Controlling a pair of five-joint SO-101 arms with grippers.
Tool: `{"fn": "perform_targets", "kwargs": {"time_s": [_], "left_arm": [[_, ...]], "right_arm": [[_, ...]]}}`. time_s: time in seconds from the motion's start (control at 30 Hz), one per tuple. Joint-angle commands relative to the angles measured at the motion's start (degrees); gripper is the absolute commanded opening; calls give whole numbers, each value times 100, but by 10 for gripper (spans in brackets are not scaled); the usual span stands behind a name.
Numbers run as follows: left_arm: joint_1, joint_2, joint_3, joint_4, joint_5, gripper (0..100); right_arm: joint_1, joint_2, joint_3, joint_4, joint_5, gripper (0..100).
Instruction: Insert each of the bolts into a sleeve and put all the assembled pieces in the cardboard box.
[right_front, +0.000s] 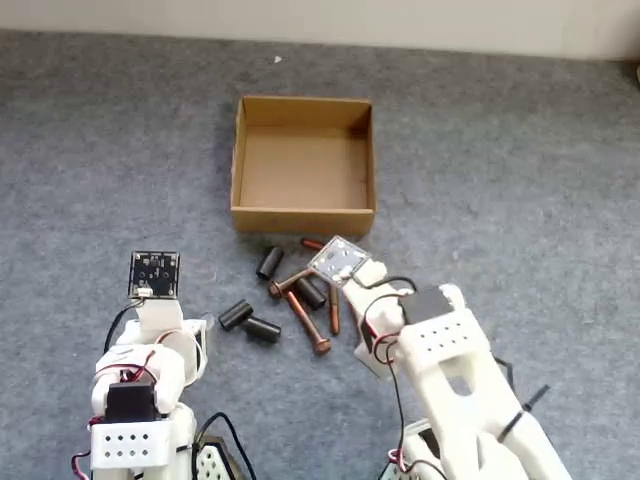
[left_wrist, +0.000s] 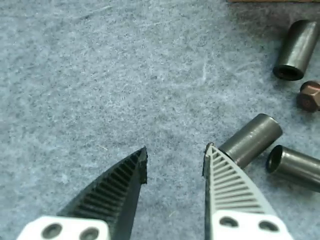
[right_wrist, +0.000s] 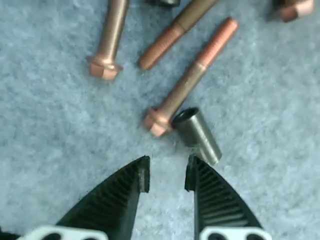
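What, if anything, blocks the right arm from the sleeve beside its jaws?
Probably nothing, so yes: the sleeve lies on the carpet just ahead of the open jaws, with nothing over it. The head of a bolt sits right beside its open end and might get nudged.

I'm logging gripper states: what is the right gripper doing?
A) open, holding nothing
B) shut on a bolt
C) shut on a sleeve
A: the right gripper is open over the carpet, with a sleeve and a bolt lying loose just past its tips.
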Motion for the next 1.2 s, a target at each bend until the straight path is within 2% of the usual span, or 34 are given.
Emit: {"fn": "perform_targets", "kwargs": {"time_s": [0.0, 0.13, 0.3, 0.67, 0.83, 1.03, 1.17], "left_arm": [[-48, -40, 145, -123, -35, 200], [-48, -40, 145, -123, -35, 200], [-48, -40, 145, -123, -35, 200], [-48, -40, 145, -132, -35, 200], [-48, -40, 145, -132, -35, 200], [-48, -40, 145, -132, -35, 200], [-57, -40, 136, -132, -35, 200]], "right_arm": [[40, 391, -303, -813, 132, 124], [127, 831, -321, -1147, 431, 124], [453, 1596, -338, -1446, 457, 124], [690, 2484, -338, -1473, 985, 119], [673, 2378, -338, -1420, 976, 0], [664, 1015, -338, -734, 237, 4], [664, -277, -330, -356, -668, 4]]}}
